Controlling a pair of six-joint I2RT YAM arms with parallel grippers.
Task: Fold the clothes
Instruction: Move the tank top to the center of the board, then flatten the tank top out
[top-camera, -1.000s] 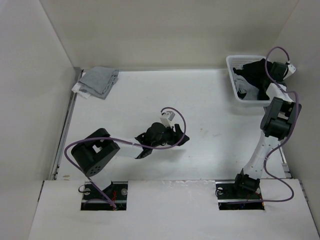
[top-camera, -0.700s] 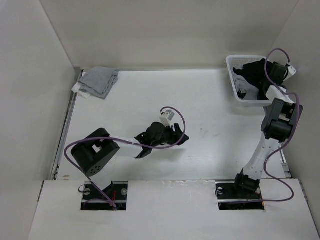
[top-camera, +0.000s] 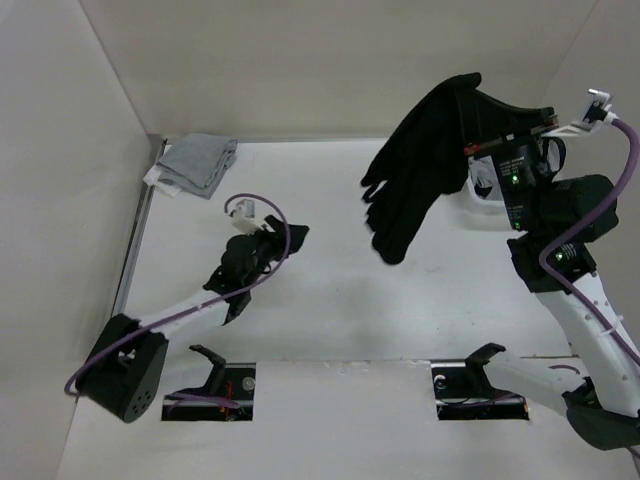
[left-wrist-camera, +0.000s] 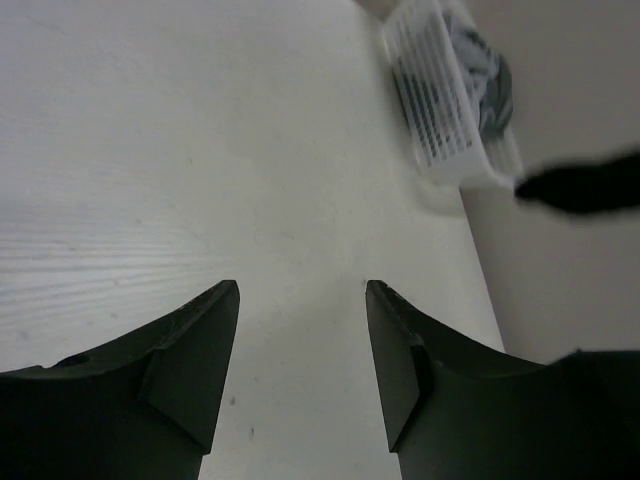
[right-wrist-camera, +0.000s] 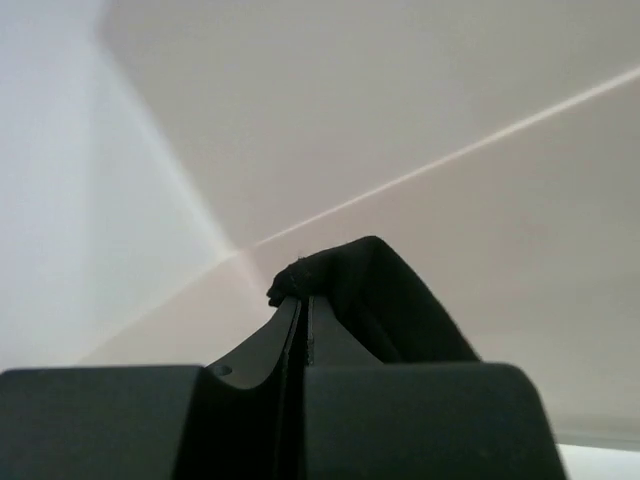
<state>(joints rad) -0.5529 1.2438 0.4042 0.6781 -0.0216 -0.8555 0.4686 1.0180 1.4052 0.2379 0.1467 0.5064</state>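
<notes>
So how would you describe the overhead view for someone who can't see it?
The right pincer, shut on a black tank top, holds it dangling above a white table. The left pincer hovers open over the table's left side, and a folded grey cloth lies in the far left corner.

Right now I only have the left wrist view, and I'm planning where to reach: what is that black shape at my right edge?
Observer: It's the black tank top, hanging in the air from the right claw, which is shut on a pinch of its fabric.
Operator: Does any of it touch the table?
Observer: It looks clear of the table, bunched and dangling, though the overhead angle leaves some doubt.
Operator: Anything else out there?
Observer: A folded grey cloth lies at the table's far left corner.
</notes>
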